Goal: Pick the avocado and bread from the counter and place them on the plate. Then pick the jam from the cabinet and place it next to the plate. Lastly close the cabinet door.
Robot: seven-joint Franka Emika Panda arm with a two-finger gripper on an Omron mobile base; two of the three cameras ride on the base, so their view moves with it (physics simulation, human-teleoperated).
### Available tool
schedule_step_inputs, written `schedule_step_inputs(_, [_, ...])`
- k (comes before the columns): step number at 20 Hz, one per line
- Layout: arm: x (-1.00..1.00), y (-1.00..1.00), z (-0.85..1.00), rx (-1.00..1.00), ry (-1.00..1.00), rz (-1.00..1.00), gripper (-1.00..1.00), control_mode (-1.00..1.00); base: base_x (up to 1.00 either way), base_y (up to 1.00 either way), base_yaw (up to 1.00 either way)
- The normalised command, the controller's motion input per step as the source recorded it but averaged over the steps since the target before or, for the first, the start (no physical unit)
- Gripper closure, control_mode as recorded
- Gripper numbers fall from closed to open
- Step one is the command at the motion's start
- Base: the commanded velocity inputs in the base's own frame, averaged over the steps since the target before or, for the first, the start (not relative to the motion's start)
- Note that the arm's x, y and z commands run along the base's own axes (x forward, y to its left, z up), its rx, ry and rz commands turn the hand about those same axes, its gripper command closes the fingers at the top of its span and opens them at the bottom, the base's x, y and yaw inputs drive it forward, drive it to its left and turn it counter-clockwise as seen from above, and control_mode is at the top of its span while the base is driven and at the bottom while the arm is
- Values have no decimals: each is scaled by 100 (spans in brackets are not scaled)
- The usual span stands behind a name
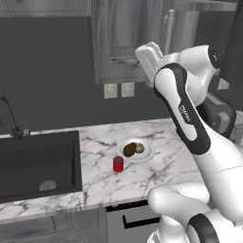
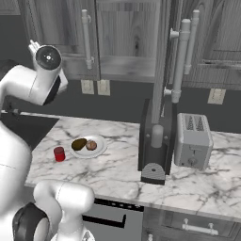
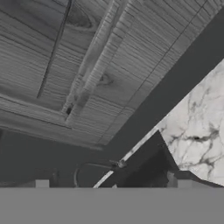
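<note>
The white plate (image 1: pixel 146 155) (image 2: pixel 98 149) sits on the marble counter (image 1: pixel 156 178) (image 2: pixel 117 167) and carries the dark green avocado (image 1: pixel 129 150) (image 2: pixel 78 144) with the pinkish-brown bread (image 1: pixel 140 148) (image 2: pixel 91 145) beside it. The red jam (image 1: pixel 118 164) (image 2: pixel 59 154) stands upright on the counter just off the plate's rim. The cabinet door (image 2: pixel 163 56) stands swung out, its white bar handle (image 2: pixel 181 61) (image 1: pixel 169 26) facing right. My hand (image 1: pixel 148 54) is raised in front of the cabinet (image 1: pixel 118 33). My gripper (image 3: pixel 113 184) is open and holds nothing.
A dark sink (image 1: pixel 38 163) with a black faucet (image 1: pixel 12 121) lies left of the plate. A dark coffee machine (image 2: pixel 155 141) and a silver toaster (image 2: pixel 193 140) stand on the counter to the right. Wall outlets (image 1: pixel 118 89) are on the backsplash.
</note>
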Motion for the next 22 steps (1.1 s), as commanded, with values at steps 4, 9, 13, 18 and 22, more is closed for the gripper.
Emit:
schedule_step_inputs(4, [-98, -35, 0, 0, -20, 17, -100, -100, 0, 0, 0])
schedule_step_inputs(9, [-59, -74, -21, 2, -33, 3, -100, -100, 0, 0, 0])
schedule_step_inputs(13, [-50, -88, -33, 3, -43, 0, -100, -100, 0, 0, 0])
schedule_step_inputs(18, [-40, -80, -24, 4, -27, 2, -100, -100, 0, 0, 0])
schedule_step_inputs(22, [-36, -74, -6, 8, -11, 4, -100, -100, 0, 0, 0])
